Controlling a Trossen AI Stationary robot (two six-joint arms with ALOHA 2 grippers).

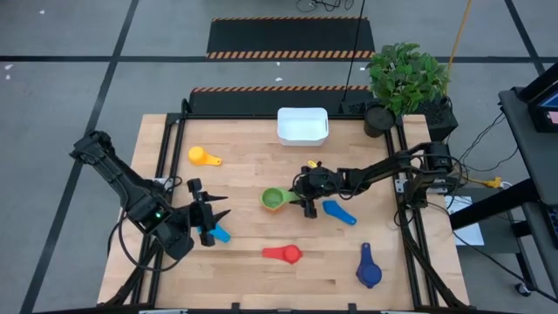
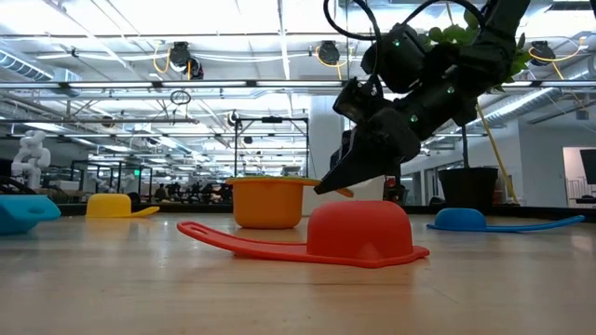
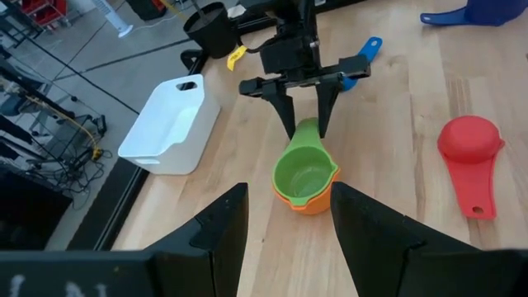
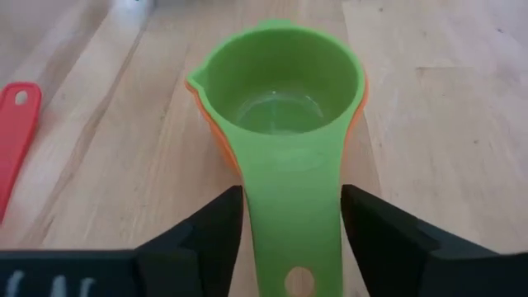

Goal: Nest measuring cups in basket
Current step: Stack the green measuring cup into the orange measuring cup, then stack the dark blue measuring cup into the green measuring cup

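Right end effector (image 1: 307,197) at frame centre, spread astride green cup (image 1: 275,199) handle.
Close squarely, then lift level.

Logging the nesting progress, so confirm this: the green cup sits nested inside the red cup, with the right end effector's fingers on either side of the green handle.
Wrong in one respect: the green cup sits inside the orange cup, not the red cup, which lies apart. The left wrist view shows it. The right end effector does straddle the green handle.
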